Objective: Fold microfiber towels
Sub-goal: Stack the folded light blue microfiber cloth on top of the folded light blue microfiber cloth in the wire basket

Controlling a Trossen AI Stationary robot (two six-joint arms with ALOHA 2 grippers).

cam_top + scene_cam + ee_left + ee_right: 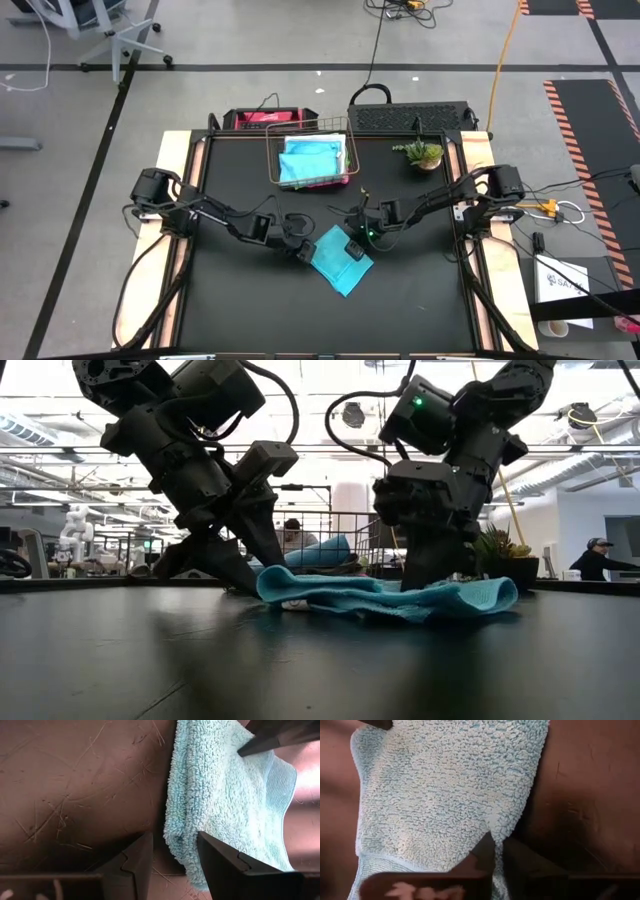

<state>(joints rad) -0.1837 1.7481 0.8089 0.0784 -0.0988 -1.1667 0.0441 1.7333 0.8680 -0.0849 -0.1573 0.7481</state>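
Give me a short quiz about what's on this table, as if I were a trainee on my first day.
1. True or false: the wire basket at the back of the table holds folded towels.
2. Which colour is the towel lying on the table between the two arms? A) pink B) turquoise C) grey
3. Fill in: the right gripper has its fingers closed on the towel's ____.

Key
1. True: a turquoise stack lies inside it.
2. B. The left gripper stands open over its other side, a towel corner between the fingers, not pinched.
3. Edge: the right wrist view shows the fingers meeting over the hem.
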